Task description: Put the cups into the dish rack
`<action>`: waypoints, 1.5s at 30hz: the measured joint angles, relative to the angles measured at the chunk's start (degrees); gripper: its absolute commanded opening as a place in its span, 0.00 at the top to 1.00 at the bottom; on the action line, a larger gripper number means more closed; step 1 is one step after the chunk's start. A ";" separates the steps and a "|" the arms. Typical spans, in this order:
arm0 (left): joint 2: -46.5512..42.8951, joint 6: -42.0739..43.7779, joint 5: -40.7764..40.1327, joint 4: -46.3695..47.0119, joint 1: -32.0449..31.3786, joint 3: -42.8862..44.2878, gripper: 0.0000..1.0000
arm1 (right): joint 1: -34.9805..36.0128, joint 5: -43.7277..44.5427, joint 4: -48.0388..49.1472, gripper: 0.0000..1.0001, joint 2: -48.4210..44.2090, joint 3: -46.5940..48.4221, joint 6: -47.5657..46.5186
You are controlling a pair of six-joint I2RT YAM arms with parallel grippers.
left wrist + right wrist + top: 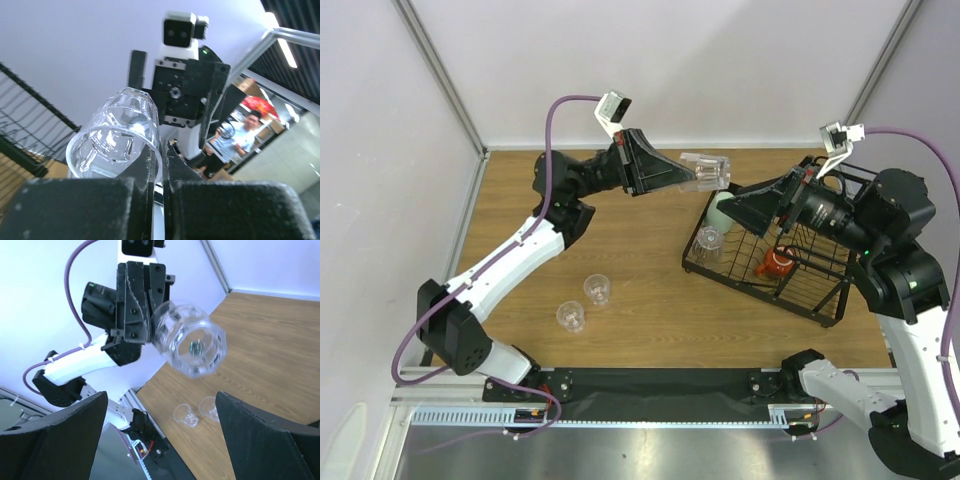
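My left gripper (pixel 682 175) is shut on the rim of a clear tumbler (pixel 706 171) and holds it sideways in the air by the back left corner of the black wire dish rack (pixel 760 296). In the left wrist view the jaws pinch the tumbler's (pixel 117 137) wall. My right gripper (pixel 740 203) is open and empty, facing that tumbler (pixel 192 342) from above the rack. In the rack stand a mint-green cup (pixel 721 207), a clear tumbler (pixel 708 240) and an orange-red mug (pixel 777 265). Two clear tumblers (pixel 597 288) (pixel 571 316) stand on the table.
The wooden table (pixel 640 240) is walled by white panels at the back and left. A black strip and the arm bases run along the near edge. The rack fills the right side, under my right arm.
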 measured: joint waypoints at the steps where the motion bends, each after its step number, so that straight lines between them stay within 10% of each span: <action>1: 0.35 -0.72 0.17 1.01 -0.33 0.00 1.00 | 0.00 -0.61 0.59 0.05 0.20 -0.17 0.48; 21: 1.51 -4.83 2.99 7.04 -4.17 0.48 1.00 | 0.00 -1.16 4.09 0.28 1.73 -0.76 2.75; 27: 1.79 -5.29 2.95 7.13 -4.48 0.63 1.00 | 0.00 -1.25 4.57 0.57 0.96 -1.05 3.43; 31: 1.90 -5.75 3.21 7.04 -4.50 0.83 0.67 | 0.00 -1.22 4.83 1.00 0.68 -1.62 3.89; 37: 1.57 -2.16 4.50 2.97 -4.52 2.43 0.26 | 0.00 2.62 2.51 1.00 1.38 -1.55 4.28; 42: 0.57 9.31 4.46 -14.49 -2.86 6.12 0.26 | 0.52 13.14 -5.99 1.00 4.09 3.45 4.92; 45: -0.02 15.85 4.50 -24.00 -0.28 7.15 0.00 | -0.20 24.26 -12.35 1.00 7.17 7.76 4.85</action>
